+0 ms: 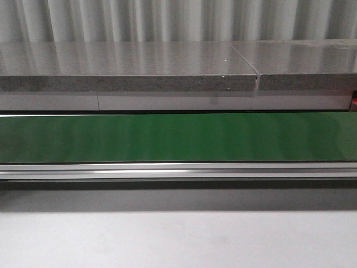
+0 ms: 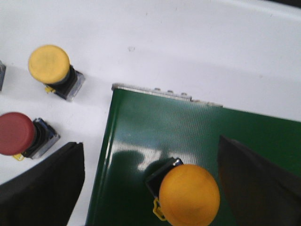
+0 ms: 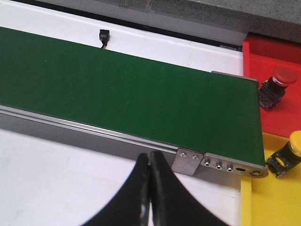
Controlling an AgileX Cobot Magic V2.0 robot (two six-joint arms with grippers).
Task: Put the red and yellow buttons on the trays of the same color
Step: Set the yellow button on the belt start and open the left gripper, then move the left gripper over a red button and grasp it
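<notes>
In the left wrist view an orange-yellow button (image 2: pixel 189 197) stands on the end of the green belt (image 2: pixel 197 125). My left gripper (image 2: pixel 149 149) is open above it, one finger (image 2: pixel 44 186) over the white table, the other (image 2: pixel 258 183) over the belt, neither touching the button. On the white table lie another yellow button (image 2: pixel 49 63) and a red button (image 2: pixel 16 133). In the right wrist view my right gripper (image 3: pixel 149 162) is shut on nothing, near the belt's front rail. A red button (image 3: pixel 281 79) sits on the red tray (image 3: pixel 265 49), a yellow button (image 3: pixel 290 151) on the yellow tray (image 3: pixel 263 200).
The green belt (image 1: pixel 178 137) runs across the front view, with a metal rail (image 1: pixel 178 170) in front and a grey stone ledge (image 1: pixel 128 72) behind. Neither arm shows there. A small black connector (image 3: pixel 104 36) lies on the white surface behind the belt.
</notes>
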